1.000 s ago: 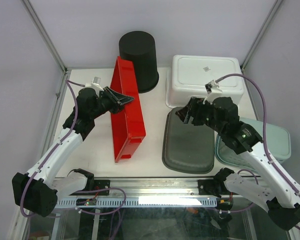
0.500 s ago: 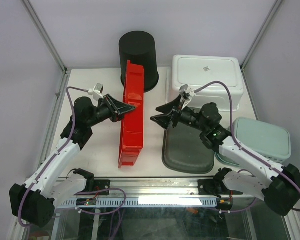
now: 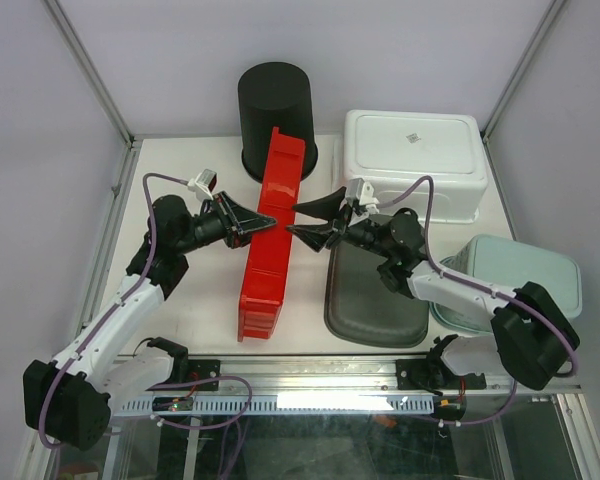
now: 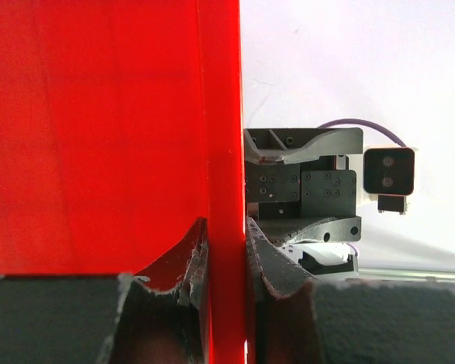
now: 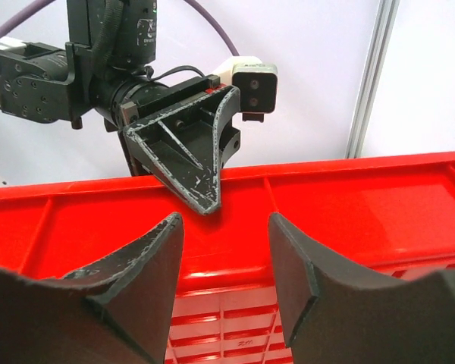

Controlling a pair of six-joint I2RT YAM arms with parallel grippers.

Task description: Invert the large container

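The large container (image 3: 270,250) is a long red bin standing tipped up on one long side in the middle of the table. My left gripper (image 3: 264,222) comes in from the left and is shut on its upper rim. In the left wrist view the red wall (image 4: 98,136) fills the left half, and the thin rim is pinched by the gripper (image 4: 226,254). My right gripper (image 3: 294,219) is open just to the right of the bin, facing the left gripper. In the right wrist view its jaws (image 5: 224,227) stand apart in front of the bin's ribbed red underside (image 5: 364,197), holding nothing.
An upturned black bucket (image 3: 277,110) stands behind the red bin. An upturned white tub (image 3: 410,155) sits at the back right. A dark grey tray (image 3: 377,295) lies under my right arm, with a pale green container (image 3: 528,275) to its right. Metal frame posts bound the table.
The red bin has tipped further up and shifted right under the left gripper. The right arm has swung left to the bin's right side and its jaws have narrowed.
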